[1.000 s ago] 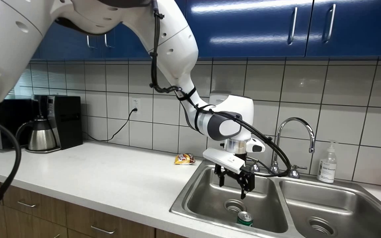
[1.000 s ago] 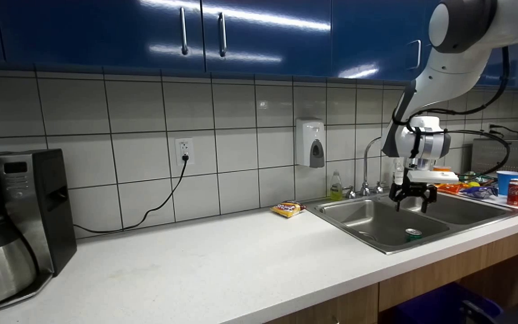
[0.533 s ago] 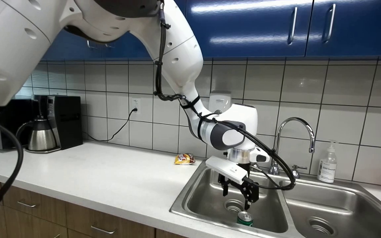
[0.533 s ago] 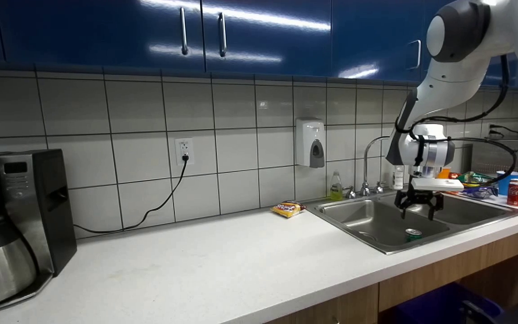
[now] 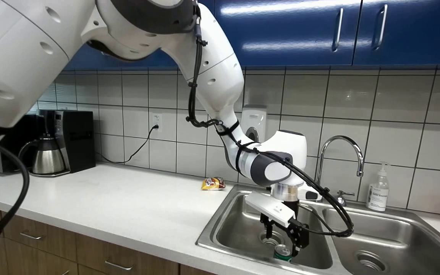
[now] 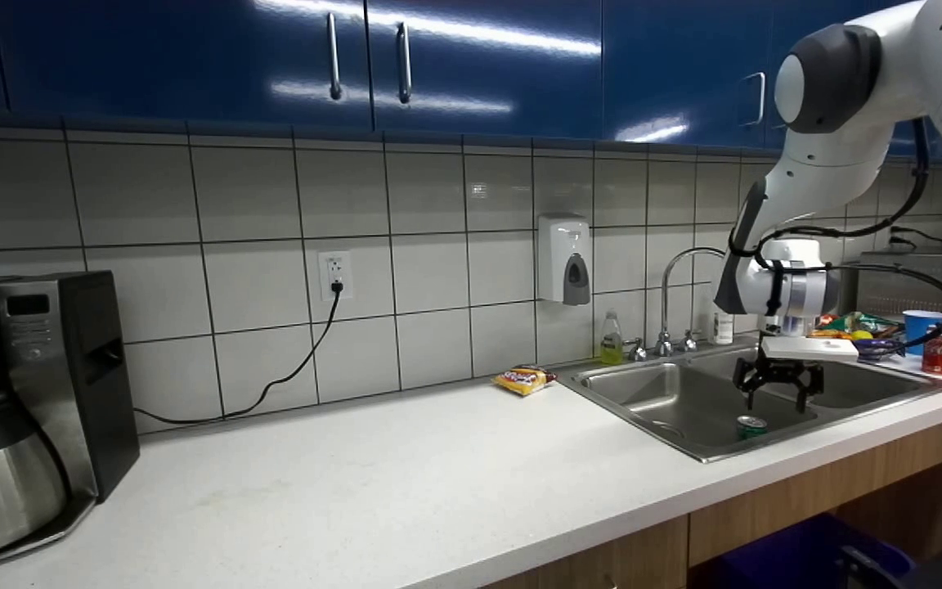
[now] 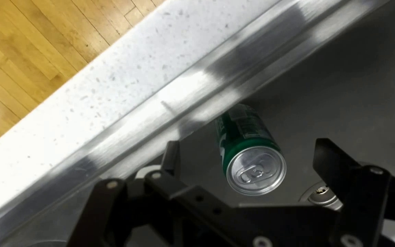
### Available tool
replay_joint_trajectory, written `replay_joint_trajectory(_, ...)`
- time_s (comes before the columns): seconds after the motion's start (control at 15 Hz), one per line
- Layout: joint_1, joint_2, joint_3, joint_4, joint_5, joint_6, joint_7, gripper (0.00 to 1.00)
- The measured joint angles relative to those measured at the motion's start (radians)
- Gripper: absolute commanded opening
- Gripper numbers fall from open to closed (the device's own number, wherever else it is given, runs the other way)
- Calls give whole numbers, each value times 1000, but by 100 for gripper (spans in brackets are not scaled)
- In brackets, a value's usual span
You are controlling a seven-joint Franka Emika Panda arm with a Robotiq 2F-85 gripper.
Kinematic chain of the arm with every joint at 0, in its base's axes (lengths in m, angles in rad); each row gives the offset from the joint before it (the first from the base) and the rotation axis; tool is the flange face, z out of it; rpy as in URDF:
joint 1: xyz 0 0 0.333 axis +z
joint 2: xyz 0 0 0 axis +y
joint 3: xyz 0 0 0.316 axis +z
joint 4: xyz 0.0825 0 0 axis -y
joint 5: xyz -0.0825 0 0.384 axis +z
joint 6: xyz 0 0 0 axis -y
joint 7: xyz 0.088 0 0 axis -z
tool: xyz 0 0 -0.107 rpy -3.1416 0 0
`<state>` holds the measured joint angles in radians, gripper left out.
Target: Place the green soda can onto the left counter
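Black, parted wide and empty, the gripper (image 6: 776, 406) has been lowered nearer the green can (image 7: 248, 147) in the sink (image 5: 235, 236); grasping is likely being prepared.

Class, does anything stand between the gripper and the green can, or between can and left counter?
Nothing visible stands between the open gripper and the green can. The can sits down inside the sink, so the steel rim stands between it and the left counter.

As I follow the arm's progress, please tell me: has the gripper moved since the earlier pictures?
Yes. Judged against the wall dispenser in an exterior view, the gripper has moved lower and rightward in the picture.
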<state>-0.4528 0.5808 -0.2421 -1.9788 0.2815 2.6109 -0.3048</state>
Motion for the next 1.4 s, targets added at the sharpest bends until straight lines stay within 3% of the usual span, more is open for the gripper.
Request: replay_joint_trajectory(1.4, -4, 184, 26, 205, -31, 5, 76, 100)
